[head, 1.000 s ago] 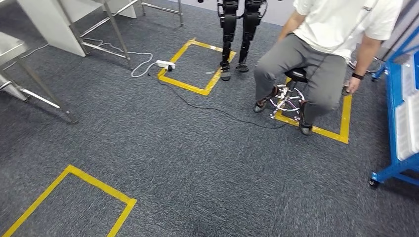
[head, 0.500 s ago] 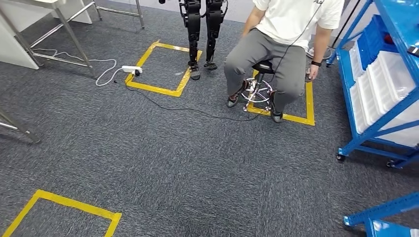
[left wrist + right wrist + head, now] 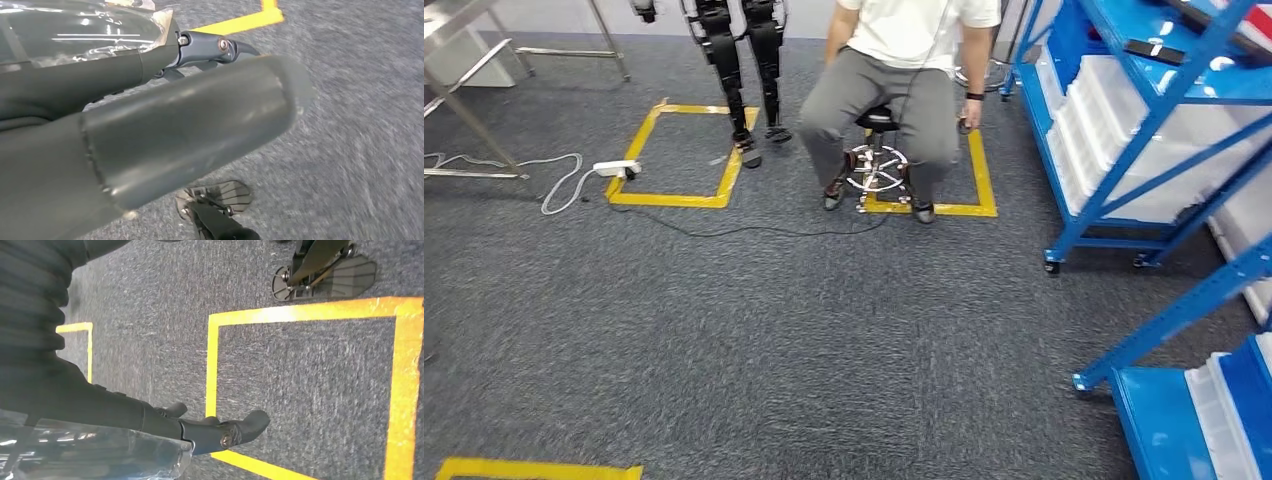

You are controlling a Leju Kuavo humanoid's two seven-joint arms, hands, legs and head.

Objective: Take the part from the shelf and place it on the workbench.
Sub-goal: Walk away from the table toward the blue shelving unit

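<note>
The whole head view has swung round: the robot is turning, not the things moving. The grey carpet floor (image 3: 824,340) slides across the picture, and the blue shelf (image 3: 1159,110), a sliver at the right edge 1 second ago, now takes up the upper right with its white bins (image 3: 1114,130) in plain sight. A corner of a 2nd blue rack (image 3: 1194,420) has come in at the lower right. The steel table (image 3: 449,20) has drifted off to the far upper left, well apart from the shelf.

The seated person (image 3: 894,70) on the stool (image 3: 876,165) and the legs of another robot (image 3: 744,70) have shifted from right of centre to the upper middle, along with the yellow tape square (image 3: 679,198) and the power strip (image 3: 616,169) beside it.

This reads as the approach step: the robot faces toward the shelf but stands off from it, so the pick has not begun.

The right robot hand (image 3: 200,427) hangs over the carpet with fingers straight and apart, holding nothing. The left robot hand (image 3: 200,115) looks the same, though its thumb hides much of it.

The part is judged to be on the shelf; dark flat pieces (image 3: 1154,48) lie on an upper level, and I cannot tell which is wanted.
</note>
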